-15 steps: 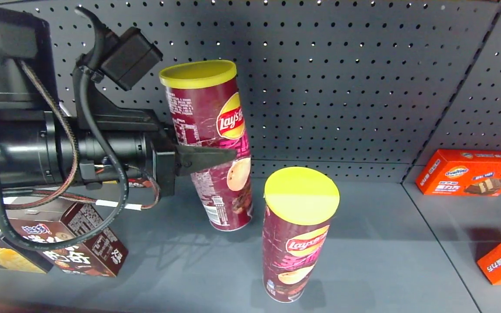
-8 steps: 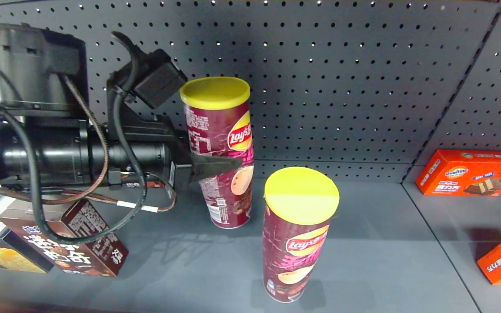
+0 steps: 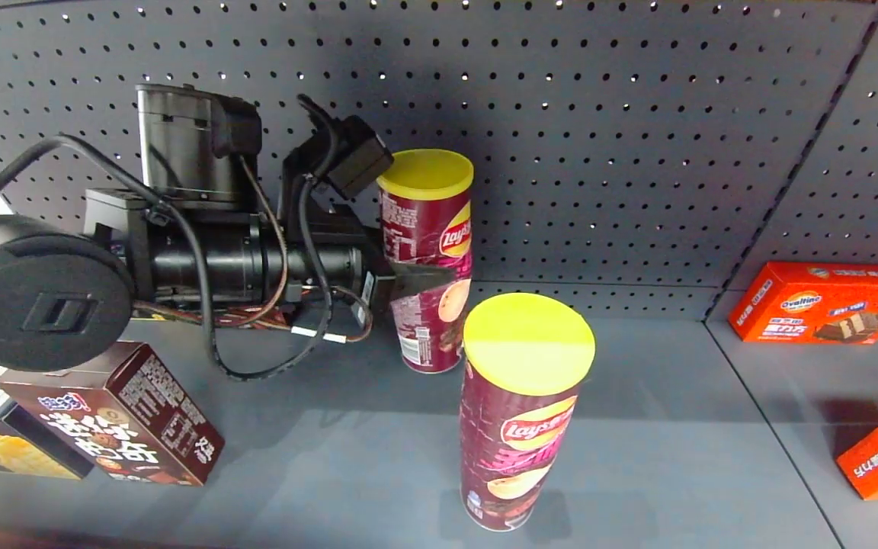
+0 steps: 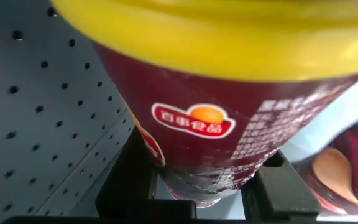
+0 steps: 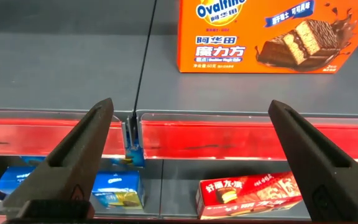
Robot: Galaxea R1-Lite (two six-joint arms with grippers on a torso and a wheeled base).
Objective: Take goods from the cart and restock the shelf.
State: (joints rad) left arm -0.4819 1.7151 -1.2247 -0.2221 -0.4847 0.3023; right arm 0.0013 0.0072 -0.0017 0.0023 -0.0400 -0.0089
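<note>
Left end effector (image 3: 427, 278) clamped around a chips can (image 3: 425, 221).
Second can (image 3: 519, 427) stands just right of it; held can's base perhaps touches the shelf (image 3: 660, 435).

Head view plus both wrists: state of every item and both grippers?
held chip can: upright, lid on, clamped in the jaws of the left gripper, near the pegboard.
front chip can: upright on the shelf, lid on, free.
left gripper: shut on the held chip can.
right gripper: open, empty.
brown box: closed, lying skewed on the shelf.
back orange box: closed, standing on its edge.
</note>
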